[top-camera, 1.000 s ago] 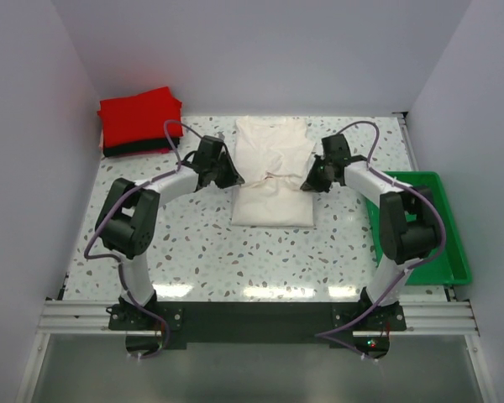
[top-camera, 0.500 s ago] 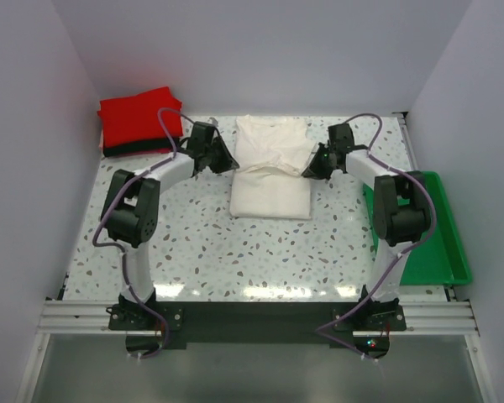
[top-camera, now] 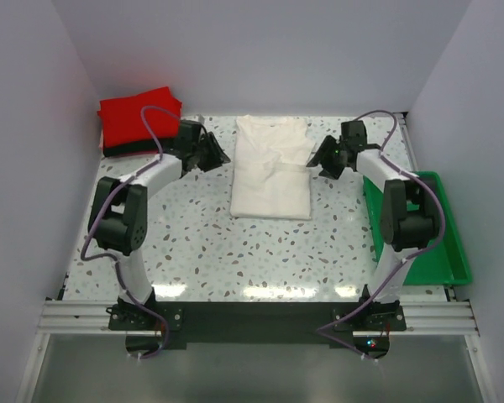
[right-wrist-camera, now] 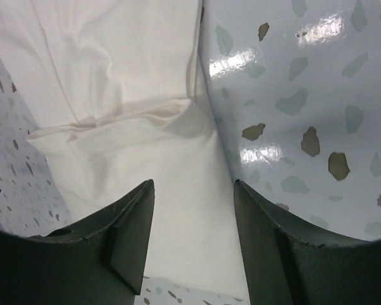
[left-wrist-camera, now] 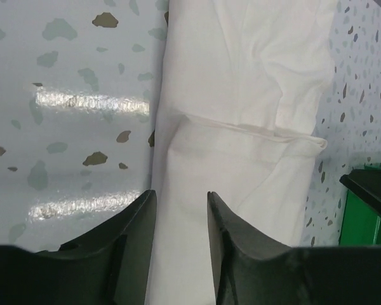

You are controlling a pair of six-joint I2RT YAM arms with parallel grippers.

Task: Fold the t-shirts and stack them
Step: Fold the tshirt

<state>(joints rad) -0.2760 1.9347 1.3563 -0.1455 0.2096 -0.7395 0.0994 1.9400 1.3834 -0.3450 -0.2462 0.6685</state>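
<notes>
Centrally, folded cream-white cloth t-shirt (top-camera: pixel 271 172) lies flat on speckled surface (top-camera: pixel 202 243). Left claw (left-wrist-camera: pixel 180 197) and right claw (right-wrist-camera: pixel 193 184) flank it, both spread open, gripping nothing. Folded red and black cloth shirts (top-camera: pixel 139 117) stacked back-left.

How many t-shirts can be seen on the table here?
3. A cream-white shirt lies folded in the middle; a red shirt sits on a black shirt at the far-left corner. That stack may hide more.
</notes>
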